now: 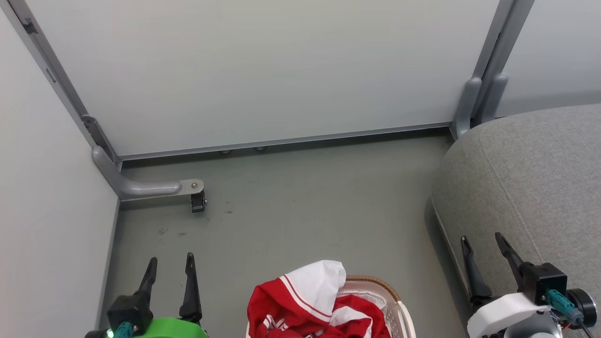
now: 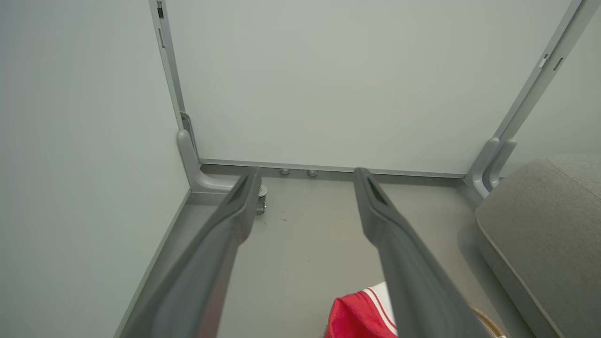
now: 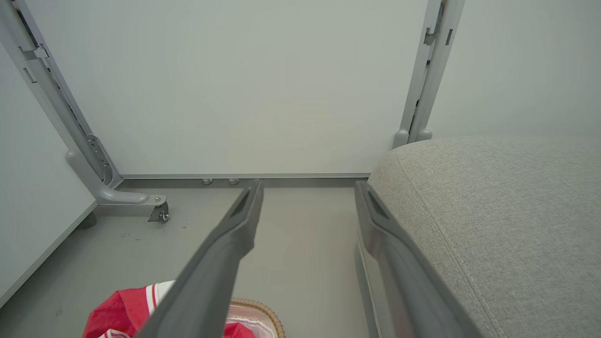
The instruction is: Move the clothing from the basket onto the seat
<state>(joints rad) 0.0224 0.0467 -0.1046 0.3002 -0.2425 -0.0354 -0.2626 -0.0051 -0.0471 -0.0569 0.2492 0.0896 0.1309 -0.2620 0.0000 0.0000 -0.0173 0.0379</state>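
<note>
The basket (image 1: pixel 372 281) is sitting on the floor (image 1: pixel 305 211) at the bottom edge of the head view, which is cutting most of it off. Just a curve of its brown woven-look rim and a strip of white perforated plastic wall are showing. The clothing (image 1: pixel 300 300) is lying heaped in it and covering its left side. The lower part of the heap is running out of the picture, and the white marks on the red fabric are too cropped to read. The fabric is looking soft and jersey-like, red with a white panel folded on top and thin striped trim.

The sofa (image 1: pixel 530 178) is standing to the right of the basket, apart from it, and running past the right edge. It is showing grey woven upholstery, a rounded corner and a stitched seam.

The left gripper (image 1: pixel 171 258) is hovering over the floor left of the basket, its two long dark tapering fingers standing apart with nothing between them. The right gripper (image 1: pixel 481 237) is hovering at the sofa's front edge, fingers likewise spread and holding nothing.

Behind, smooth pale panels (image 1: pixel 263 70) are meeting at grey metal posts, and a curved metal foot (image 1: pixel 145 188) is ending in a small dark caster (image 1: pixel 197 203).
</note>
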